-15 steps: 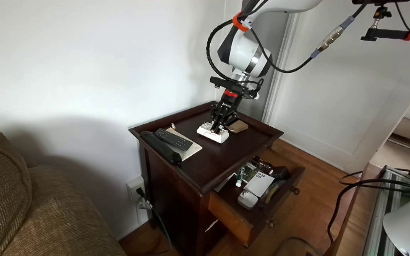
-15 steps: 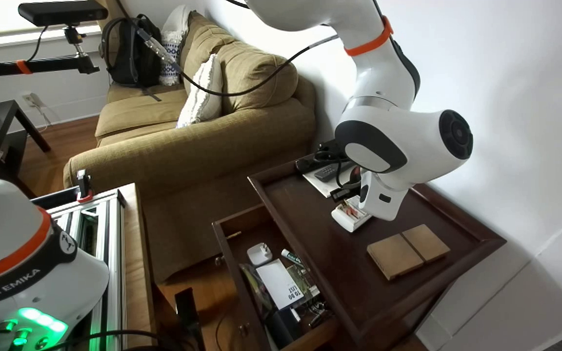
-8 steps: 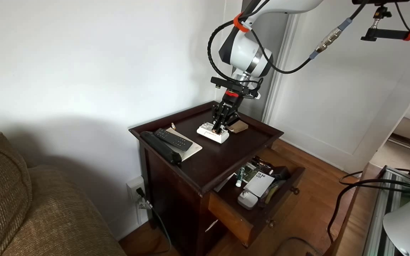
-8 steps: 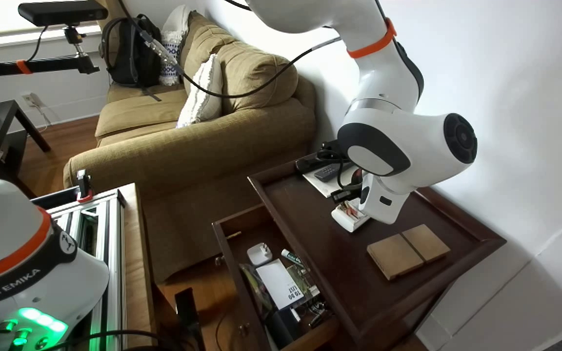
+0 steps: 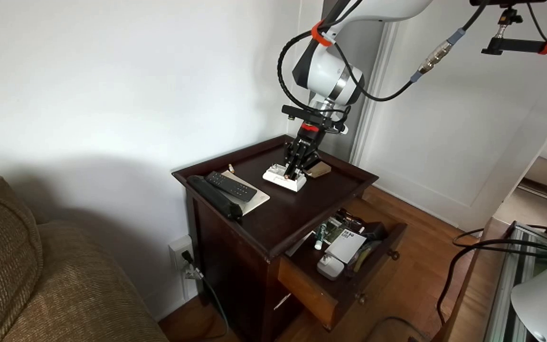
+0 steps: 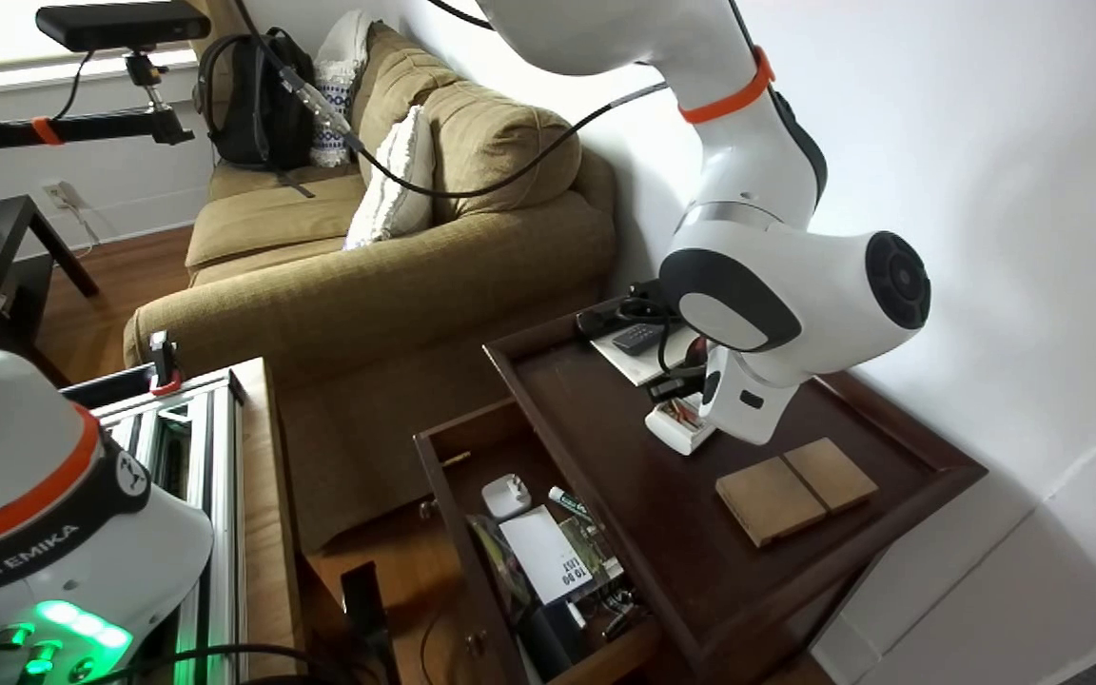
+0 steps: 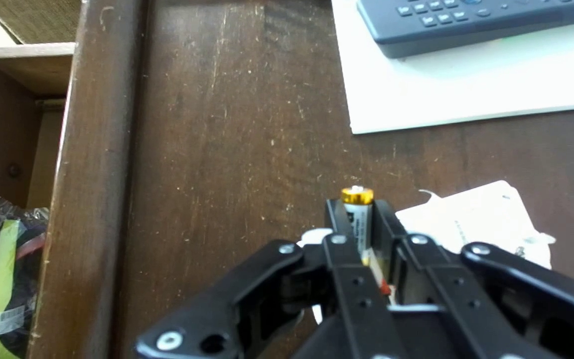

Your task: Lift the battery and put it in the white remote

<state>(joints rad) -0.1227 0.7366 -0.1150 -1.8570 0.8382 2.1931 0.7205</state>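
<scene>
Here, one battery (image 7: 358, 220) in hand (image 7: 359, 212) (one white remote (image 5: 279, 179) beneath).

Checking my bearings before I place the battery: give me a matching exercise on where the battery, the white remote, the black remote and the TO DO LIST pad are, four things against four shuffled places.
Things:
1. battery
2. white remote
3. black remote
4. TO DO LIST pad

Places:
A. lying on the pale sheet
B. inside the open drawer
C. held in the gripper
D. resting directly on the dark wooden top

Right pairs: 1-C, 2-D, 3-A, 4-B
</scene>
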